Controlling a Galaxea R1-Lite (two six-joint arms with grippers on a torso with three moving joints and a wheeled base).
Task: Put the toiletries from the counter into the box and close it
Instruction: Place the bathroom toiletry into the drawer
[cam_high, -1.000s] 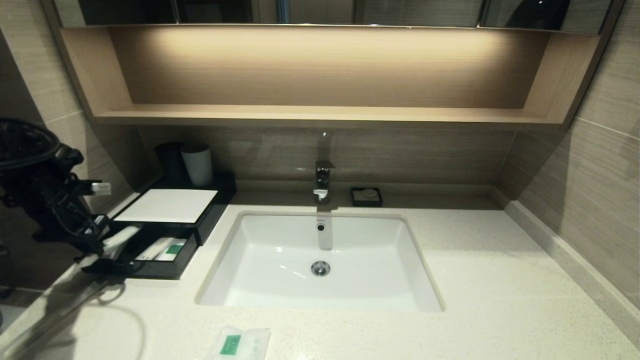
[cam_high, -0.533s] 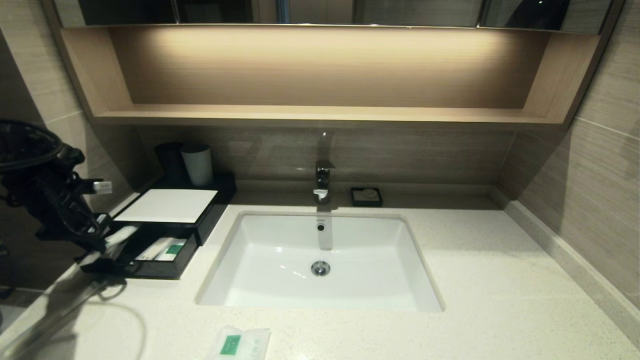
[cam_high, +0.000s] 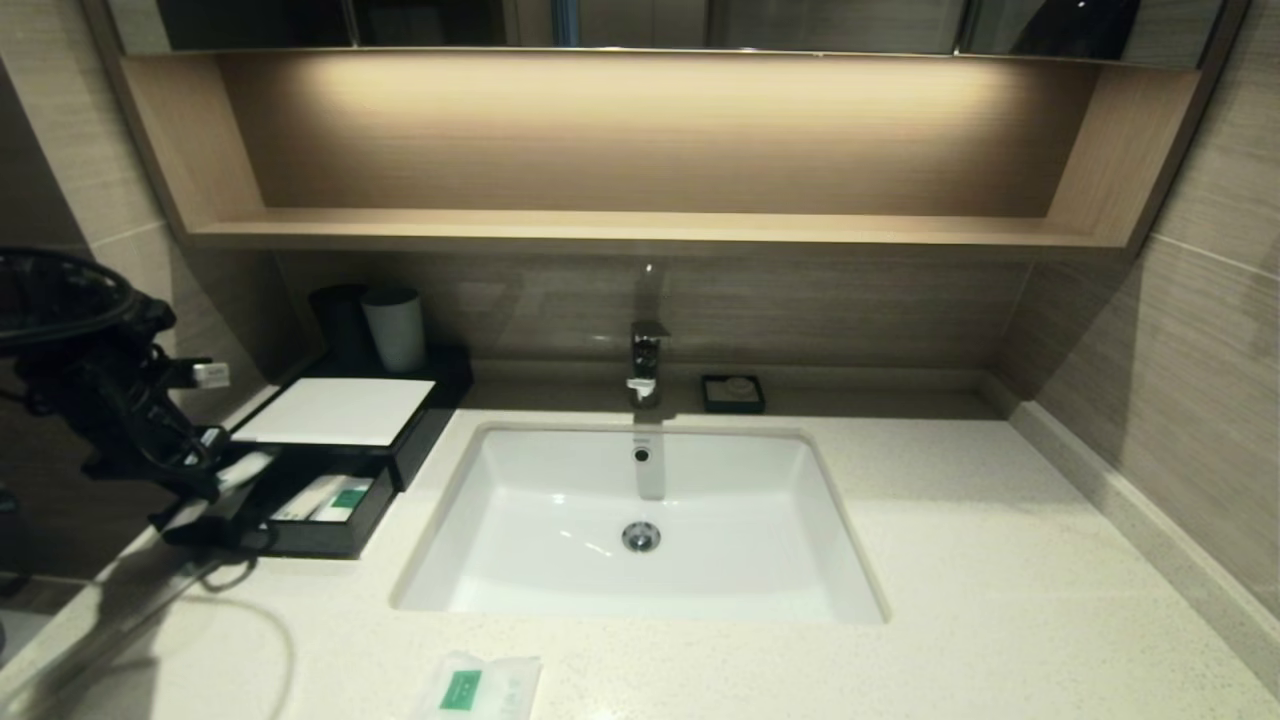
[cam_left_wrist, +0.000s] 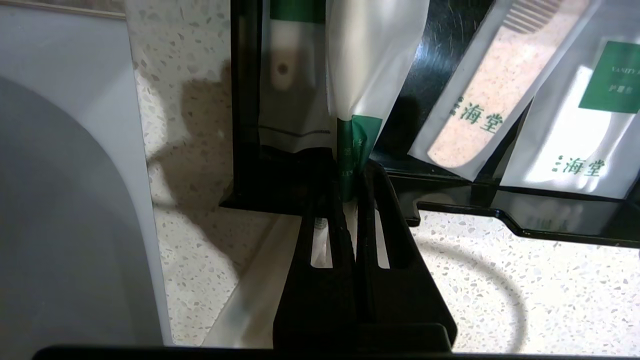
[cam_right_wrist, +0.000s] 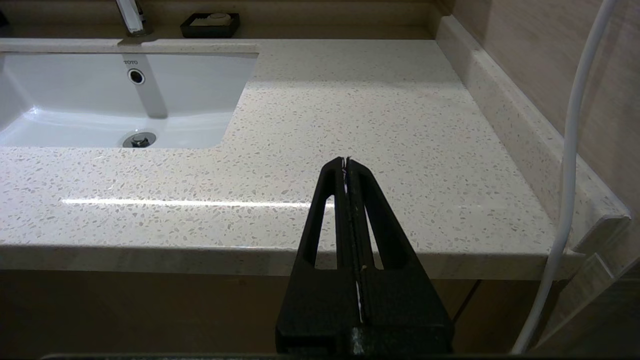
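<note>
My left gripper (cam_high: 205, 487) (cam_left_wrist: 350, 176) hangs over the left end of the box's open drawer (cam_high: 322, 540), shut on the green-labelled end of a clear-wrapped toothbrush (cam_left_wrist: 367, 60) (cam_high: 245, 466). The toothbrush slants into the drawer. The black box (cam_high: 335, 410) with a white top panel stands on the counter (cam_high: 1000, 560) left of the sink. Other wrapped packets (cam_left_wrist: 477, 100) lie in the drawer. A white sachet (cam_high: 480, 688) with a green square label lies on the counter's front edge. My right gripper (cam_right_wrist: 346, 161) is shut on nothing, just off the counter's front right edge.
A white sink (cam_high: 640, 600) with a tap (cam_high: 646, 362) fills the counter's middle. Two cups (cam_high: 395, 328) stand behind the box. A small black soap dish (cam_high: 733, 393) sits by the back wall. A wooden shelf (cam_high: 640, 228) runs overhead. A white cable (cam_right_wrist: 567, 150) hangs by the right wall.
My left arm has edged slightly right and down toward the drawer, with the toothbrush still held. Everything else stays put.
</note>
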